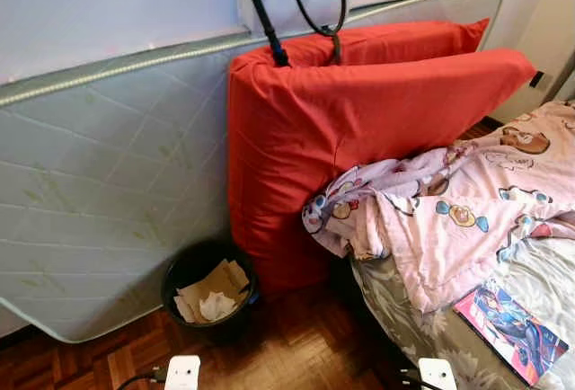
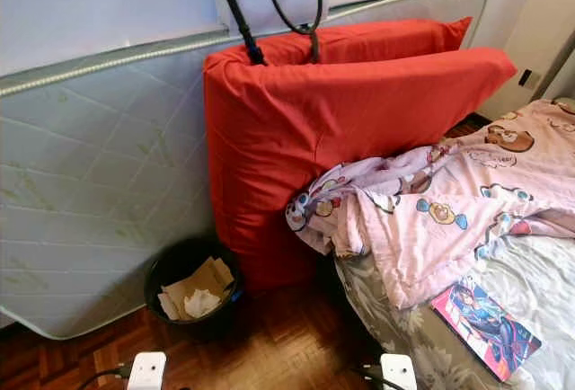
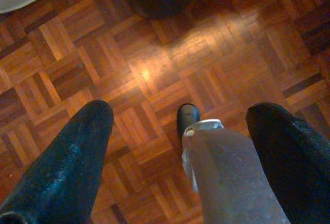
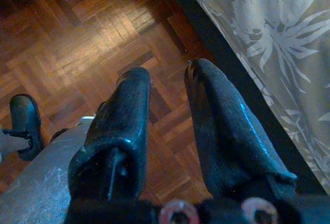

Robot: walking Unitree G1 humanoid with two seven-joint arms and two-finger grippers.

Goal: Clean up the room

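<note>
My left gripper hung spread and my right gripper gaped slightly, both empty beside the bed. The rumpled blanket lay on it; I judged gripping its hanging corner best.

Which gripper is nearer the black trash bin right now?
Left. The left gripper hangs open over the parquet floor just short of the black trash bin. The right gripper hangs farther off, beside the bed.
</note>
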